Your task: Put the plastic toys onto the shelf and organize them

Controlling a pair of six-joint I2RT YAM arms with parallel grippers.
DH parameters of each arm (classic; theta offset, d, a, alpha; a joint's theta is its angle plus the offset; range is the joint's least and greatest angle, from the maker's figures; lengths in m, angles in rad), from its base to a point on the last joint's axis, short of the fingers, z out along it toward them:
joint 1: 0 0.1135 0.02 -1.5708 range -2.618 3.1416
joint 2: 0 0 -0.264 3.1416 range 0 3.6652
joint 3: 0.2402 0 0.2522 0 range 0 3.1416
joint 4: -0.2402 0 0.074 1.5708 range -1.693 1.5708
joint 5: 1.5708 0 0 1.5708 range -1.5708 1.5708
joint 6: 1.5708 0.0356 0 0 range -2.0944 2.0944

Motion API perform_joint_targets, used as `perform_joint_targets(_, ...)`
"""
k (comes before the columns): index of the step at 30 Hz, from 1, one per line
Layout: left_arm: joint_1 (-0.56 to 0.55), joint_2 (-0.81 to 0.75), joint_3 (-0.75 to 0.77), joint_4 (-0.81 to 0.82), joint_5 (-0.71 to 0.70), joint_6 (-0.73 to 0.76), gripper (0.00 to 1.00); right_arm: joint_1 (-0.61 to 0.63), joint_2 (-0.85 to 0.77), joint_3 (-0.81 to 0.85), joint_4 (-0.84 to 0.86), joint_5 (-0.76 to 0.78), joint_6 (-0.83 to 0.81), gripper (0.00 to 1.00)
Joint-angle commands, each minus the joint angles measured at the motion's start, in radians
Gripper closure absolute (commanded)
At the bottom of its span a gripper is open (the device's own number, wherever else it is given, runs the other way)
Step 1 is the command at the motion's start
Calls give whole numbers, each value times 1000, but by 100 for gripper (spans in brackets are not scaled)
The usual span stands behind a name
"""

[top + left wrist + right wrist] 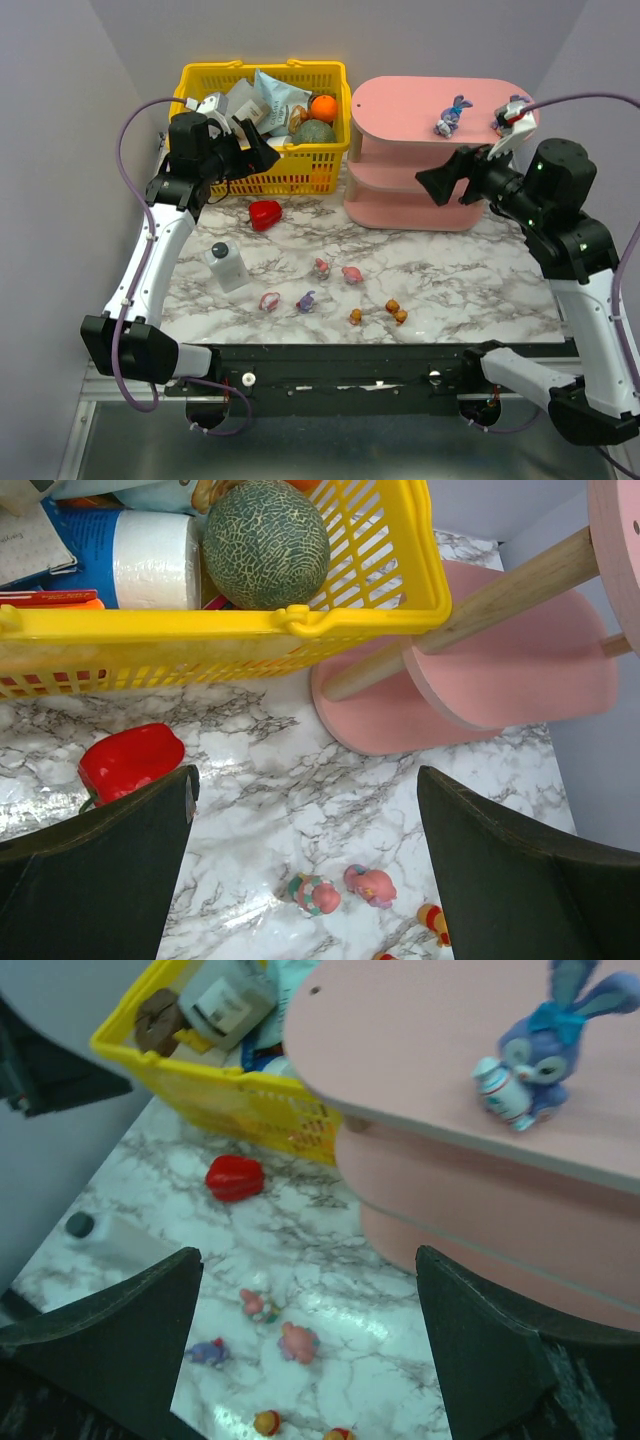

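The pink shelf (400, 100) is set at 1 o'clock on the marble table (480, 270), its left end just beside the yellow basket (290, 178) at 11 o'clock. Most of the top board is left bare. A purple-blue bunny (452, 117) with long ears and a blue bow is stood near the board's middle, and a second figurine (513, 108) is seen at the very edge at 3 o'clock. Open marble is left in front of the shelf. Toward 6 o'clock are scattered three pink-white ones (352, 273), a loose bunny (306, 300) and three orange ones (393, 305). The left gripper (305, 780) is held at the basket's front wall, the right gripper (305, 1255) before the shelf's tiers. Both are spread wide and nothing is gripped.
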Motion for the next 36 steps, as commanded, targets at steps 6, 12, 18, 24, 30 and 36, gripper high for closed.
perform_joint_targets(6,-5,-18,-2,15,26,-15,1,330,-72,-346,258,-127,-66,7)
perform_joint_targets(12,-5,-29,-5,12,23,-13,1,512,-23,-553,428,-10,-64,7)
perform_joint_targets(18,-5,-24,5,25,44,-16,1,614,106,-732,577,-31,-87,7)
perform_joint_targets(24,-5,-24,-8,32,43,-21,1,696,201,-768,631,106,-112,8)
perform_joint_targets(30,-5,-20,15,22,48,-19,1,742,325,-831,792,141,-83,15)
perform_joint_targets(36,-5,-23,6,20,48,-22,1,816,474,-811,911,155,-49,22)
